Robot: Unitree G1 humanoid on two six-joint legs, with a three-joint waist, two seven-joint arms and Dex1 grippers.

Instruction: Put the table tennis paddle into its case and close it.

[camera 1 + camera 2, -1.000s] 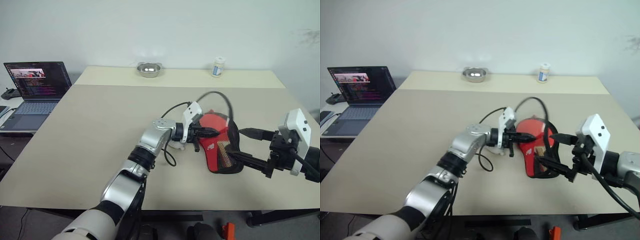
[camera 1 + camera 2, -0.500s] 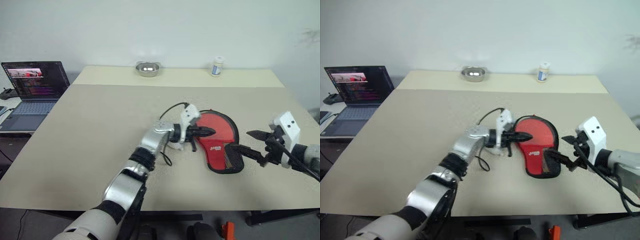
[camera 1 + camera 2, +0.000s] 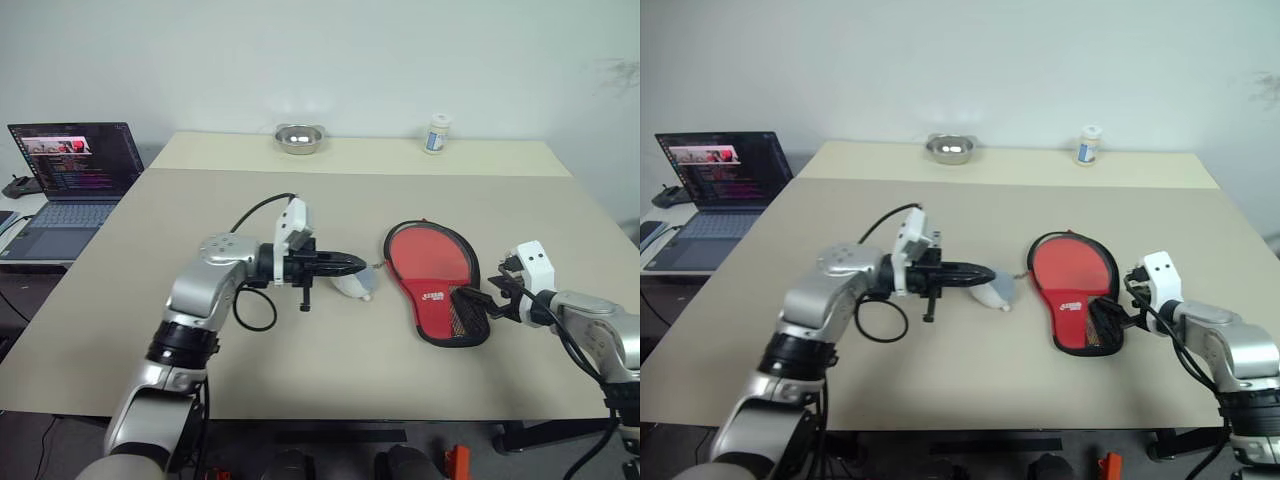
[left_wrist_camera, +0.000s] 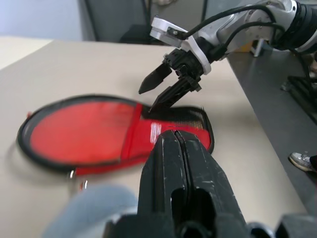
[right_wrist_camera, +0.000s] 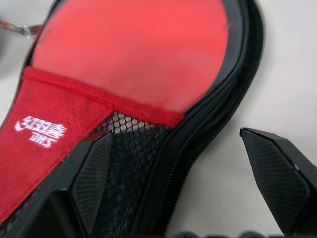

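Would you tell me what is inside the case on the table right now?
The case lies flat, red side up with a black mesh panel and white logo. Its round part has a clear window, and the red paddle can be seen inside.

Case (image 3: 437, 283) lies on table (image 3: 200, 220), right of centre

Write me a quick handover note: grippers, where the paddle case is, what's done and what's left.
Left gripper: shut, holding nothing, hanging above the table left of the case, beside a small pale object.
Right gripper: open, at the case's narrow mesh end, one finger over the mesh, the other off to the side; not gripping.
The case lies flat on the table, red side up, zip pull at the round end.
Done: the paddle is inside the case; the case is not yet zipped shut.
Left: pull the zip fully shut, then withdraw both arms.
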